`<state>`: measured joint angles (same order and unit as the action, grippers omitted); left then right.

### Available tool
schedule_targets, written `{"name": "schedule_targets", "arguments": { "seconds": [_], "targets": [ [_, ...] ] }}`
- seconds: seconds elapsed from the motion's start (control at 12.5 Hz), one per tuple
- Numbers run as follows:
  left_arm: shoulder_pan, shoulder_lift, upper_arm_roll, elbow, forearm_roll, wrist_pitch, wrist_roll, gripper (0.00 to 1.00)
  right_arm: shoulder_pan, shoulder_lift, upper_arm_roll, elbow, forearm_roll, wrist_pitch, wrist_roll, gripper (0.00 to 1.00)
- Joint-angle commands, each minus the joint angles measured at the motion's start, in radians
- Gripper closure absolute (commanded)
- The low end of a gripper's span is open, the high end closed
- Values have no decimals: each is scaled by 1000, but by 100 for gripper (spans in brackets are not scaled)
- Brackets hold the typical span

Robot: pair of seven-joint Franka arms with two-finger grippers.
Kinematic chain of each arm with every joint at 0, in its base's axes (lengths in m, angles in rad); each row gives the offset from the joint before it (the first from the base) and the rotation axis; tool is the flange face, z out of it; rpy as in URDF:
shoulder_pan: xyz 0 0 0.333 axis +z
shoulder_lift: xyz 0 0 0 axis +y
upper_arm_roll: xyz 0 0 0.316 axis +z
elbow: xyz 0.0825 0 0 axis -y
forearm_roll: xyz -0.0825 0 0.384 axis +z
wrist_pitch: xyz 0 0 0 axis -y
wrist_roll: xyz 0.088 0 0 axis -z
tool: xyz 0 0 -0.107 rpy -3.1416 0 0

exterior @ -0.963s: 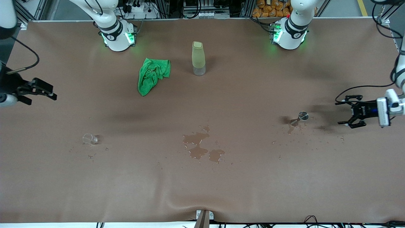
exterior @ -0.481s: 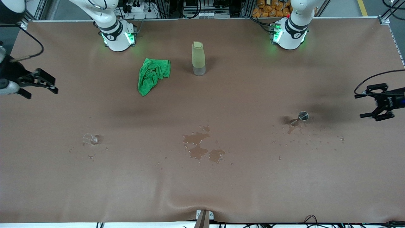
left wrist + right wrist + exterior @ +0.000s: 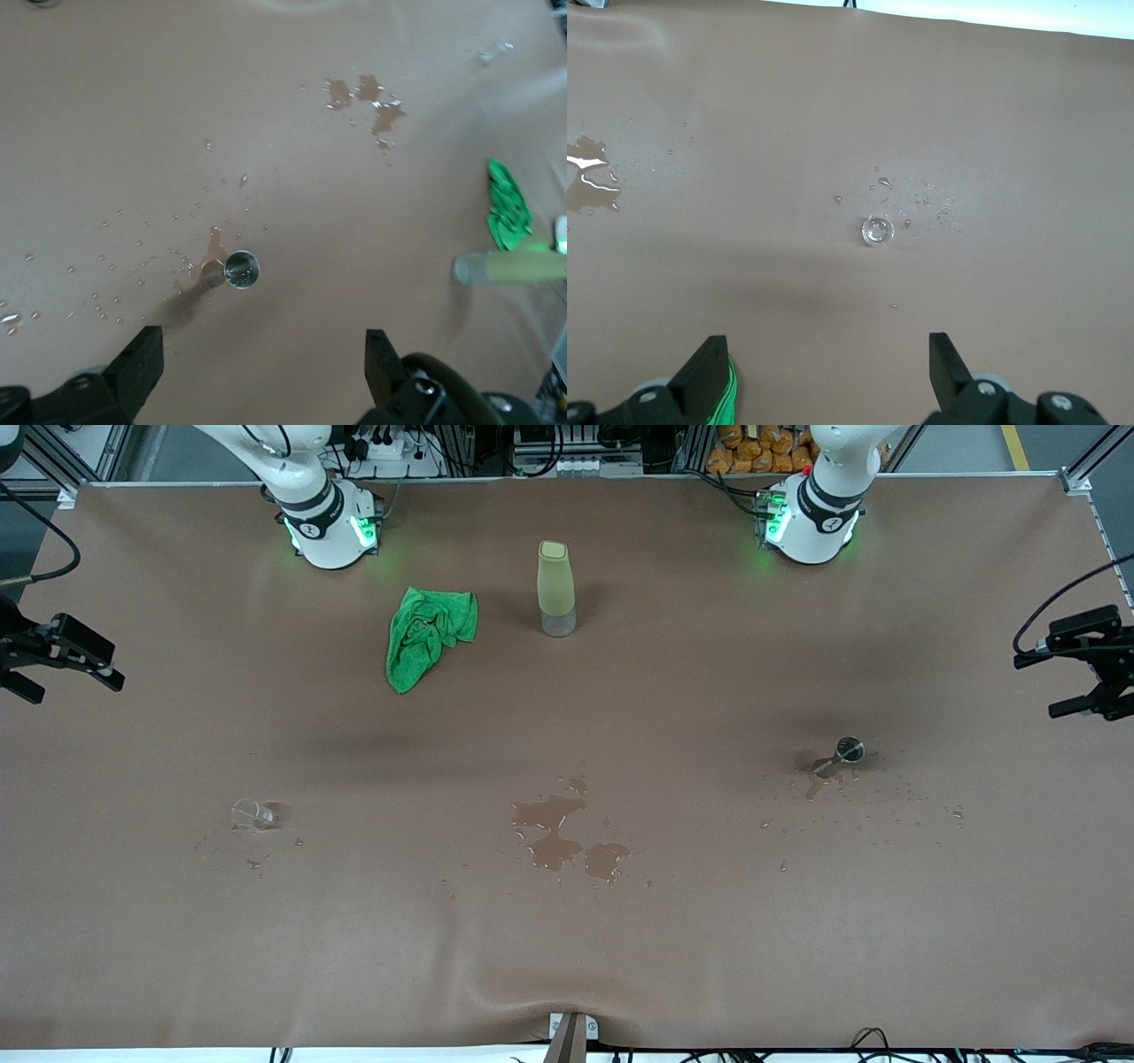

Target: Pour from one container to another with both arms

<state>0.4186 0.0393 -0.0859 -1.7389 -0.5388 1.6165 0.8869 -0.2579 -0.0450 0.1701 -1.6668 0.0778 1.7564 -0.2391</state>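
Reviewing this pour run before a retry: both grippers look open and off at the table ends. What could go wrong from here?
Water puddles sit mid-table; an arm sweeping low may smear them. The clear glass cup is hard to see and may be missed or tipped. The metal cup stands among droplets and may slip in the left gripper. The right gripper is open too.

Left end effector point(image 3: 1086, 674) raised at the counter's left-arm end, fingers point(image 3: 142, 363) spread, empty. Right end effector point(image 3: 55, 674) raised at the right-arm end, fingers point(image 3: 704, 372) apart, empty.

Brown table point(image 3: 797, 939) – green cloth point(image 3: 428, 636), bottle point(image 3: 555, 589), glass point(image 3: 252, 813), metal cup point(image 3: 848, 750), puddles point(image 3: 563, 841)
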Motion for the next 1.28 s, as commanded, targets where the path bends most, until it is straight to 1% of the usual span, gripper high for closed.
{"name": "schedule_targets", "arguments": {
  "seconds": [0.0,0.08,0.16,0.24,0.4,0.48,0.56,0.64,0.72,0.8,0.88,0.96,1.2],
  "targets": [
    [-114,-71,40,-30,91,80,-168,0,37,10,2,30,-22,-26,17,0],
    [-182,-91,82,-28,127,103,-243,0,79,10,-38,30,-27,-38,21,0],
    [-267,-111,147,-28,163,126,-297,0,113,10,-76,39,-27,-52,29,0],
    [-343,-124,211,-28,193,132,-327,0,132,13,-99,48,-27,-63,32,0],
    [-438,-136,326,-25,203,147,-341,0,272,20,-237,88,-29,-104,52,0],
    [-478,-134,372,-25,206,166,-341,0,320,28,-273,105,-30,-139,120,0],
    [-498,-134,403,-25,206,181,-344,0,334,28,-279,119,-41,-164,171,0],
    [-504,-131,408,-25,215,207,-345,0,342,27,-277,119,-58,-166,172,0],
    [-506,-130,407,-24,264,229,-355,0,351,27,-281,119,-67,-166,170,0],
    [-517,-128,402,-13,319,238,-420,0,350,30,-281,116,-69,-155,170,0],
    [-530,-119,391,4,350,241,-528,0,347,30,-281,114,-67,-153,170,0],
    [-538,-113,368,16,365,241,-616,0,345,33,-281,113,-67,-153,170,0],
    [-540,-87,287,54,408,241,-695,0,342,42,-281,110,-67,-153,170,0]
  ]
}}
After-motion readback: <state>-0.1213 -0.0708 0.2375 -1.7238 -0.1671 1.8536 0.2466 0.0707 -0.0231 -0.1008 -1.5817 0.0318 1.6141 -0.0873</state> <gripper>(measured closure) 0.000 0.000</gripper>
